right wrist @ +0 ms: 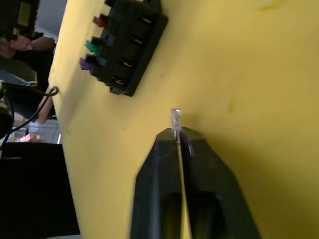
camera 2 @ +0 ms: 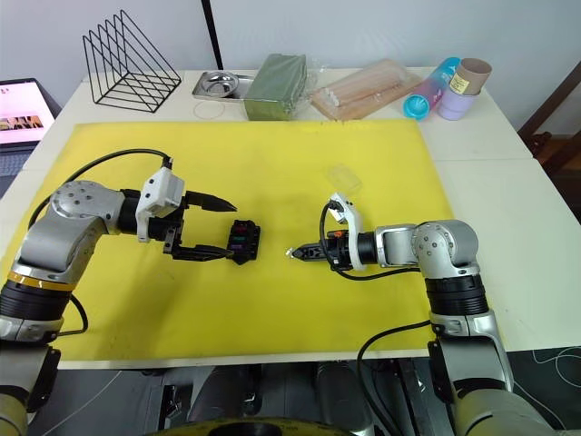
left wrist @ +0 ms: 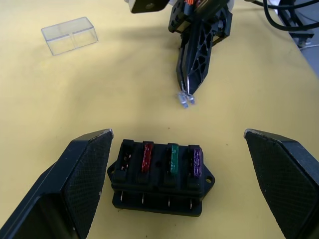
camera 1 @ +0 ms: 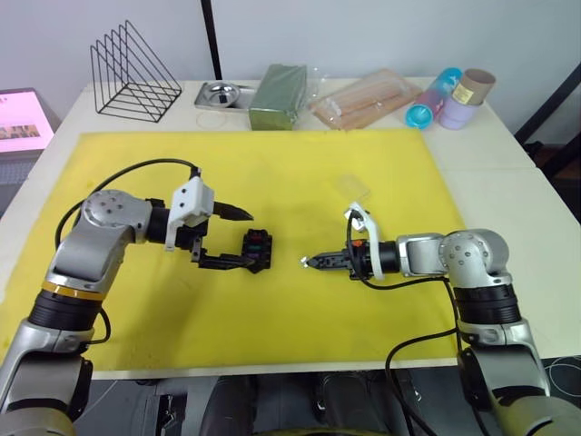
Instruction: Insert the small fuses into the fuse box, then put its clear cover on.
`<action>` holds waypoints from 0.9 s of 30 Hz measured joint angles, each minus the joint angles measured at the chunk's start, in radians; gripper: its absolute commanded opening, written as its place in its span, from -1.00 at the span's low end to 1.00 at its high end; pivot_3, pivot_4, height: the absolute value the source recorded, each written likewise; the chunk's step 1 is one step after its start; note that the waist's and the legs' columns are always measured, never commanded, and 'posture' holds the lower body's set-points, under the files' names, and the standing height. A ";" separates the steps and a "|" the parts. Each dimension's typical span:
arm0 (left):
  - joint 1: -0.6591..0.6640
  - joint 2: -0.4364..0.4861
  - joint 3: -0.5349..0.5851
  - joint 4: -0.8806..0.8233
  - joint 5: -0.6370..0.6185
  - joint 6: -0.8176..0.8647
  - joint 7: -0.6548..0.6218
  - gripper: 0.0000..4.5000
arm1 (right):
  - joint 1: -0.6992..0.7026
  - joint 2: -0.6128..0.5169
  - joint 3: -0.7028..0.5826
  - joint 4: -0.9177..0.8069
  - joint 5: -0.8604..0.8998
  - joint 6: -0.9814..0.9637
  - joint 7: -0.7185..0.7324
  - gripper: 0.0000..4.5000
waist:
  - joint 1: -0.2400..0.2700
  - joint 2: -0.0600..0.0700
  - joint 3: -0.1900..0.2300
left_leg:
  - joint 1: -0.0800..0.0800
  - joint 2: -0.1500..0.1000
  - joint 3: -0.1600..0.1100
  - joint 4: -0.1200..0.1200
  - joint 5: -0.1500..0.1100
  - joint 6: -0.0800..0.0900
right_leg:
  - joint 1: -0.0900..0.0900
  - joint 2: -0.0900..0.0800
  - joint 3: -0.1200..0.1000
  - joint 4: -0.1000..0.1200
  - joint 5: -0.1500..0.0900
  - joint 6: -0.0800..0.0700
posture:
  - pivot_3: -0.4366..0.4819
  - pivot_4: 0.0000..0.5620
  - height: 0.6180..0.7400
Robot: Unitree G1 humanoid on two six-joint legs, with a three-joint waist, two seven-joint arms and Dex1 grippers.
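The black fuse box [camera 1: 257, 249] lies on the yellow mat [camera 1: 272, 163] with red [left wrist: 147, 157], green [left wrist: 173, 158] and purple [left wrist: 196, 160] fuses standing in its slots; one end slot [left wrist: 127, 158] is empty. My left gripper [camera 1: 250, 239] is open, its fingers [left wrist: 84, 174] either side of the box, which lies close to one of them. My right gripper [camera 1: 307, 262] is shut on the pale clear fuse [right wrist: 176, 118], low over the mat just right of the box. The clear cover [camera 1: 356, 189] lies on the mat behind the right gripper.
Along the table's back edge stand a black wire rack [camera 1: 134, 74], a metal tray [camera 1: 222, 94], a green block [camera 1: 278, 95], a clear bag of sticks [camera 1: 368, 100] and cups, one lying. A screen [camera 1: 23, 118] sits at far left.
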State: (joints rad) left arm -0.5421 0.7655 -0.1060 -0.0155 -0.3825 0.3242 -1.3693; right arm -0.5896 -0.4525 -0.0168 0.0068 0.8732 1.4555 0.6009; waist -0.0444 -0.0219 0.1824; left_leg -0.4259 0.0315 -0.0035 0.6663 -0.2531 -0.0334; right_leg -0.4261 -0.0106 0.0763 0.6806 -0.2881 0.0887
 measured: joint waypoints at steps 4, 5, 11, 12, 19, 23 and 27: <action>0.000 0.000 0.000 0.000 0.000 0.000 0.000 1.00 | -0.001 0.000 0.000 0.000 -0.006 0.000 0.006 -0.99 | 0.000 0.000 0.000 | 0.000 0.000 0.000 0.000 0.000 0.000 | 0.000 0.000 0.000 0.000 0.000 0.000 | -0.05 -0.47 1.00; 0.000 0.000 0.000 0.000 0.000 0.000 0.000 1.00 | -0.001 0.000 0.000 0.000 -0.006 0.000 0.006 -0.99 | 0.000 0.000 0.000 | 0.000 0.000 0.000 0.000 0.000 0.000 | 0.000 0.000 0.000 0.000 0.000 0.000 | -0.05 -0.47 1.00; 0.000 0.014 0.001 0.000 0.000 0.001 -0.005 1.00 | -0.085 -0.076 0.050 -0.056 -0.039 -0.028 0.025 -0.99 | 0.000 0.001 0.001 | 0.000 0.000 0.000 0.000 0.000 0.000 | -0.001 0.000 0.000 0.000 0.000 0.000 | -0.05 -0.47 1.00; 0.000 0.020 0.004 0.000 0.000 0.001 -0.006 1.00 | -0.116 -0.101 0.064 -0.083 -0.053 -0.046 0.038 -0.99 | 0.000 0.001 0.001 | 0.000 0.000 0.000 0.000 0.000 0.000 | -0.001 0.000 0.000 0.000 0.000 0.000 | -0.05 -0.47 1.00; -0.001 0.038 0.005 0.035 0.001 -0.008 -0.025 1.00 | -0.265 -0.199 0.287 -0.200 -0.174 -0.210 0.183 -0.99 | 0.000 0.001 0.001 | 0.000 0.000 0.000 0.000 0.000 0.000 | -0.001 0.000 0.000 0.000 0.000 0.000 | -0.05 -0.47 1.00; -0.016 0.039 0.004 0.084 0.013 -0.033 -0.026 1.00 | -0.415 -0.178 0.450 -0.198 -0.312 -0.318 0.231 -0.99 | -0.001 0.001 0.001 | 0.000 0.000 0.000 0.000 0.000 0.000 | -0.002 0.000 -0.001 0.000 0.000 0.000 | -0.05 -0.47 1.00; -0.024 0.038 0.004 0.104 0.026 -0.051 -0.026 1.00 | -0.493 -0.089 0.510 -0.133 -0.375 -0.353 0.241 -0.99 | 0.001 0.001 0.001 | -0.001 0.000 0.000 0.000 0.000 0.000 | -0.002 -0.001 -0.001 0.000 0.000 0.000 | -0.05 -0.47 1.00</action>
State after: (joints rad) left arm -0.5660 0.8033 -0.1023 0.0883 -0.3563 0.2737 -1.3950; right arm -1.0827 -0.5413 0.4929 -0.1263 0.4986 1.1021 0.8421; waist -0.0434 -0.0209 0.1829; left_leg -0.4266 0.0316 -0.0035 0.6661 -0.2531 -0.0335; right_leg -0.4277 -0.0115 0.0754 0.6810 -0.2882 0.0885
